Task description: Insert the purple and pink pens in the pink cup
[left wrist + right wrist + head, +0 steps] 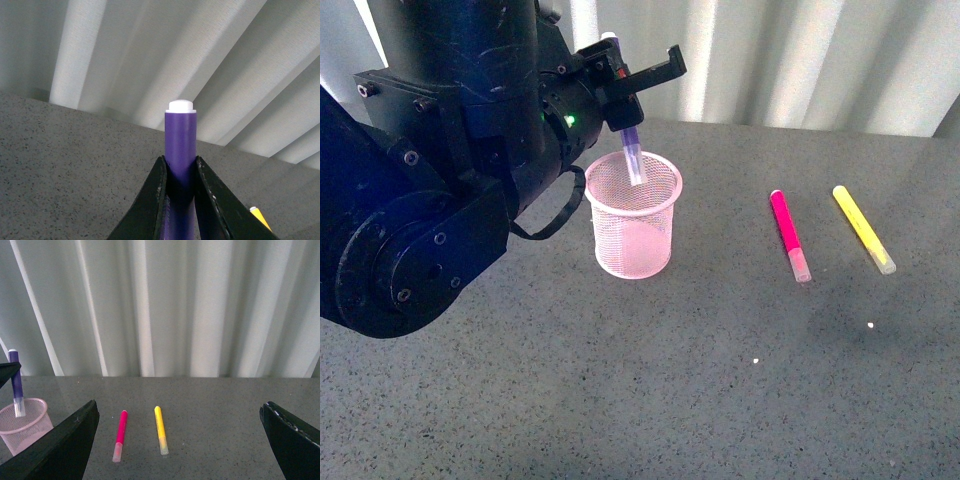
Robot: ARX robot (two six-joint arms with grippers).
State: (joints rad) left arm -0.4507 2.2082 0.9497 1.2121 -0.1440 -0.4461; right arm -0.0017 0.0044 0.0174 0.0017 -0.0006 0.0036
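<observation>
My left gripper is shut on the purple pen and holds it upright over the pink cup, its clear cap dipping inside the rim. In the left wrist view the purple pen stands between the black fingers. The pink pen lies flat on the table to the right of the cup. In the right wrist view my right gripper is open and empty, with the pink pen, the cup and the purple pen ahead of it.
A yellow marker lies right of the pink pen, nearly parallel to it; it also shows in the right wrist view. The grey speckled table ends at a white pleated curtain behind.
</observation>
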